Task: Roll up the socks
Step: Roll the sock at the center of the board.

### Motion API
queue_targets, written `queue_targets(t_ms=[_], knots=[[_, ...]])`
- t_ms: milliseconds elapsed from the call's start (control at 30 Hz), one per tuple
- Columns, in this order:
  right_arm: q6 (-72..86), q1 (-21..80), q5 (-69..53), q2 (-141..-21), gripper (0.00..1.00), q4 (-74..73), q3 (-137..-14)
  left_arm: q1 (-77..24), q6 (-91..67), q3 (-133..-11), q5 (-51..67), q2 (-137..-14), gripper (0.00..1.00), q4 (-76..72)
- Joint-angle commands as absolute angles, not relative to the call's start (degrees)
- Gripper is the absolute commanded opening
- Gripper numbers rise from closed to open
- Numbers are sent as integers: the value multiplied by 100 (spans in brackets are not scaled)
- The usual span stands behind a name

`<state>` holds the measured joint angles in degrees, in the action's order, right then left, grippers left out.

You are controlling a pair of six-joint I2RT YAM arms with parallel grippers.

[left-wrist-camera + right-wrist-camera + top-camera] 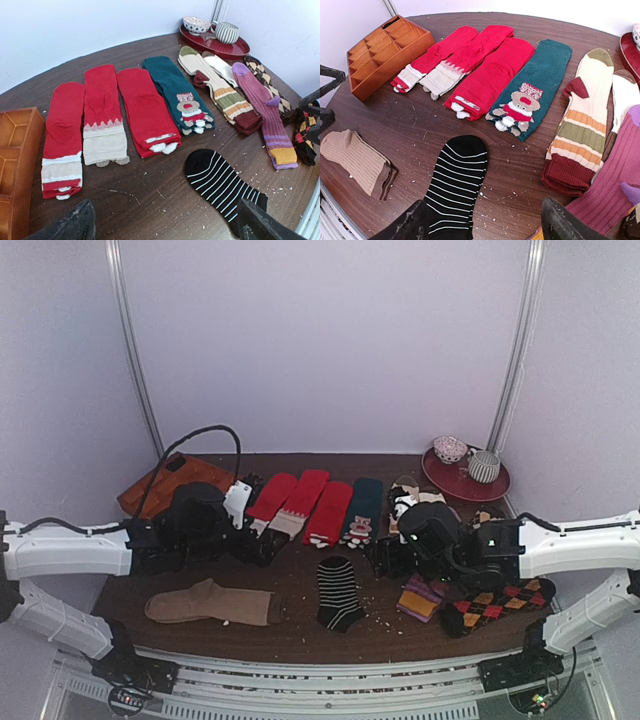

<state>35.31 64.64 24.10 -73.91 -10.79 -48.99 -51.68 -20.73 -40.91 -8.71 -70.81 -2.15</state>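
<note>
The black ankle sock with thin white stripes [338, 592] lies flat on the brown table near the front middle, toe pointing away. It also shows in the left wrist view [220, 181] and the right wrist view [454, 186]. My left gripper [264, 541] hovers to the sock's upper left, open and empty; in its own view [167, 225] the sock lies by the right finger [260, 224]. My right gripper [384, 558] hovers to the sock's upper right, open and empty; in its own view [485, 225] the sock's cuff end lies by the left finger [402, 227].
A row of red socks [300, 502], a teal sock [362, 508] and other socks lies behind. A tan sock [210, 603] lies front left, an argyle sock [497, 602] and a purple sock [420, 597] front right. A wooden organizer [160, 485] stands back left, a red plate [462, 483] with cups back right.
</note>
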Motion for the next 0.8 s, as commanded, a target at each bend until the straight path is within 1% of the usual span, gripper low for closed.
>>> queue_targets(t_ms=[0, 33, 100, 133, 333, 433, 567, 667, 767], knots=[[3466, 6487, 2646, -7204, 81, -1101, -4834, -5168, -1977, -4019, -955, -6809, 98, -725], [3379, 6486, 2622, -7180, 85, -1113, -4826, -5168, -1992, -4023, -980, -6807, 98, -703], [3191, 6488, 2502, -7052, 98, -1066, -4664, -5170, -2002, -4004, -958, -6810, 98, -673], [3104, 6487, 2474, -6921, 100, -906, -4493, -5168, -2008, -3981, -920, -6800, 98, -669], [2375, 6491, 2060, -5974, 100, 517, -3274, -5215, -1990, -3428, -327, -6388, 98, -1243], [2025, 6511, 1428, -5840, 98, 1098, -2746, -5360, -2039, -3257, -152, -6304, 98, -1327], [1644, 6743, 815, -6042, 95, 2178, -2069, -5962, -2074, -3049, -330, -6441, 98, -1493], [1154, 7026, 521, -6434, 91, 2478, -2040, -6366, -2057, -2791, -267, -6573, 98, -1784], [653, 7354, 384, -6737, 86, 2673, -2075, -6441, -1988, -2559, 50, -6748, 96, -2081]])
